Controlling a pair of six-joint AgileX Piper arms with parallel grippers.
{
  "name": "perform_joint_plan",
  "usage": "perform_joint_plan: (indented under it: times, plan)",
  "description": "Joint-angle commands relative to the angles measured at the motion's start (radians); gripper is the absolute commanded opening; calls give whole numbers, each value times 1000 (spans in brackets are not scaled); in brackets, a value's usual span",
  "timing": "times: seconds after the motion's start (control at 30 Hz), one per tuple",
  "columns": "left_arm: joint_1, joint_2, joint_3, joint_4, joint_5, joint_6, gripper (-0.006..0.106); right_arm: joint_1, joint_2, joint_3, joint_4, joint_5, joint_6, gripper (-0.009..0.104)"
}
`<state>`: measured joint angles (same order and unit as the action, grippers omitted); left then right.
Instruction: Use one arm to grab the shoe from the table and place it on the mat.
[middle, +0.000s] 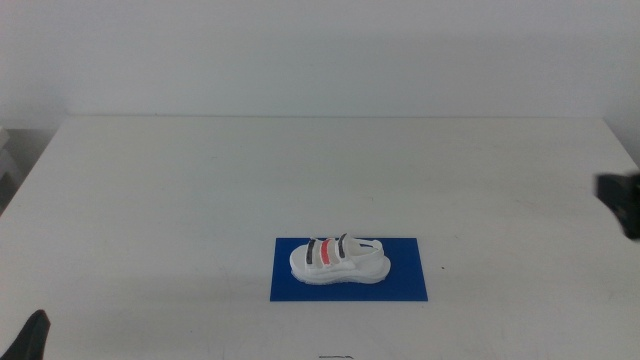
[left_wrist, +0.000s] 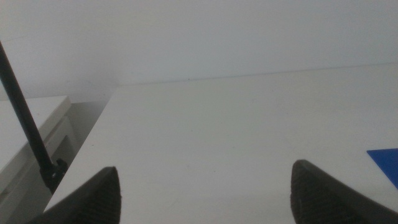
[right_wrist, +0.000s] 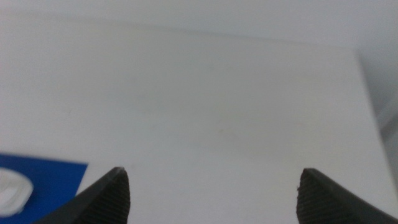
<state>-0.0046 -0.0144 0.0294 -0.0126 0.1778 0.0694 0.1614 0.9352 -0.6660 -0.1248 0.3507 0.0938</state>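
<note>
The white sandal (middle: 339, 259), with two dark grey straps and one red strap, lies flat on the bright-blue mat (middle: 405, 280) near the front middle of the white table (middle: 300, 170). My right gripper (middle: 622, 203) shows only as a dark part at the right edge, well away from the shoe. In the right wrist view its jaws stand wide apart and empty (right_wrist: 211, 186), with a corner of the mat (right_wrist: 43, 183) and a white bit of the shoe (right_wrist: 11, 193) in sight. My left gripper (middle: 28, 338) waits at the bottom-left corner, open and empty (left_wrist: 205, 193).
The table's left edge and a white cabinet (left_wrist: 28, 134) with a black rod (left_wrist: 22, 112) show in the left wrist view. A corner of the mat (left_wrist: 385, 162) shows there too. A white wall stands behind the table.
</note>
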Motion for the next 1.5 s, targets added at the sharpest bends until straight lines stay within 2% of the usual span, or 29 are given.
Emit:
perform_joint_plan:
  times: [0.0, 0.17, 0.3, 0.87, 1.07, 1.47]
  plan:
    - [-4, -19, -3, -9, -83, -15, 94, -42, -113, 78, -20, -162, 15, 81]
    - [-4, -19, -3, -9, -83, -15, 94, -78, -309, 241, -17, -277, -4, 81]
    - [-4, -19, -3, -9, -83, -15, 94, -78, -418, 320, 11, -256, -3, 81]
    - [-4, -19, -3, -9, -83, -15, 94, -76, -892, 612, 11, -256, -3, 81]
    - [-4, -19, -3, -9, -83, -15, 94, -76, -968, 648, 11, -257, -3, 80]
    - [-4, -19, -3, -9, -83, -15, 94, -76, -967, 677, 7, -213, -3, 80]
